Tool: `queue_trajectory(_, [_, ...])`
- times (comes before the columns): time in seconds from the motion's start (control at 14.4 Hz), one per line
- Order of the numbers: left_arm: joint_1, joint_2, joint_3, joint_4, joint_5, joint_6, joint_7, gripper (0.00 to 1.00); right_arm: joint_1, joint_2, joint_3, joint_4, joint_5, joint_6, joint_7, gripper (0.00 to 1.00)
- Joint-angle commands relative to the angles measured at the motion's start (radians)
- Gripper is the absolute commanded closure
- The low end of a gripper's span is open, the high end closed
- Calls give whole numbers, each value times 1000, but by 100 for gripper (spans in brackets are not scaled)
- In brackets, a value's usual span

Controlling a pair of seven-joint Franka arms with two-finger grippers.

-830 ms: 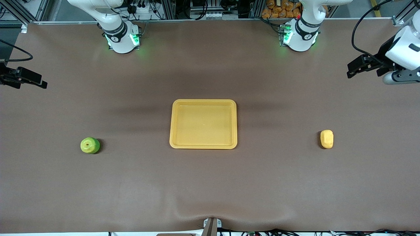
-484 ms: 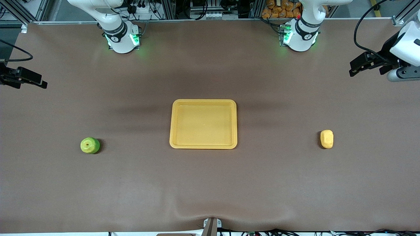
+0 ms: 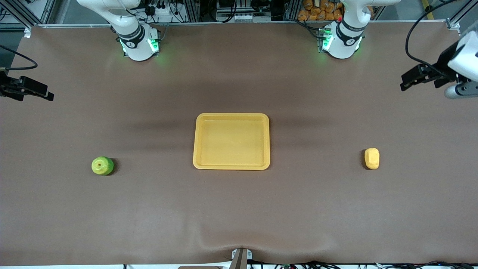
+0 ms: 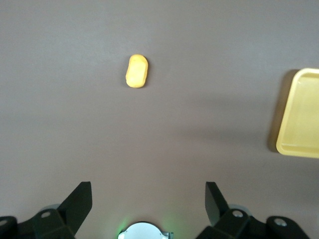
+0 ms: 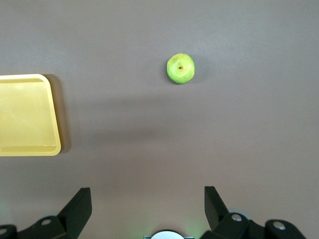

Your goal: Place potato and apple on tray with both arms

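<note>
yellow tray (image 3: 231,141) flat and bare at the middle of the brown table (image 3: 239,209), about midway between its two short edges. green apple (image 3: 102,166) alone toward the right arm's end, stem dimple up, well apart from the tray. yellow potato (image 3: 372,158) alone toward the left arm's end, lying on its side, also well apart from the tray. left gripper (image 3: 410,79) up in the air near the table edge at the left arm's end, fingers (image 4: 79,201) spread wide, holding nothing. right gripper (image 3: 35,91) up near the edge at the right arm's end, mostly cut off there in the front view, probably level; fingers (image 5: 79,204) spread wide, empty.
</note>
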Motion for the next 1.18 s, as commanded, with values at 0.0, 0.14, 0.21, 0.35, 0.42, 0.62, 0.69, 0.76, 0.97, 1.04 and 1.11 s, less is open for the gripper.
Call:
queue_trajectory(0.0, [18,27,-2,-18,-8,45,13,0,-8,3,3,11,18,-12,4,0])
queue_trajectory(0.14, [17,28,-2,-68,0,115,12,0,-8,3,3,7,18,-13,4,0])
queue_trajectory(0.21, [18,30,-2,-94,2,149,12,0,-8,3,3,7,16,-12,1,0])
queue_trajectory(0.35, [21,39,-4,-148,11,218,19,0,-11,3,2,7,11,-10,1,0])
queue_trajectory(0.42, [15,50,-8,-168,29,238,25,0,-11,5,2,7,11,-10,1,0])
queue_trajectory(0.62, [17,80,-13,-200,46,295,27,0,-14,20,2,5,11,-12,3,0])
queue_trajectory(0.69, [17,96,-13,-202,46,306,27,0,-14,23,2,5,11,-12,3,0])
queue_trajectory(0.76, [18,108,-13,-207,46,322,27,0,-19,23,2,5,11,-12,6,0])
queue_trajectory(0.97, [21,116,-11,-278,48,426,27,0,-22,23,2,5,15,-13,9,0])
queue_trajectory(1.04, [21,116,-11,-303,55,463,28,0,-19,23,2,5,16,-13,9,0])
queue_trajectory(1.11, [21,117,-11,-323,67,500,28,0,-19,23,2,4,16,-13,10,0])
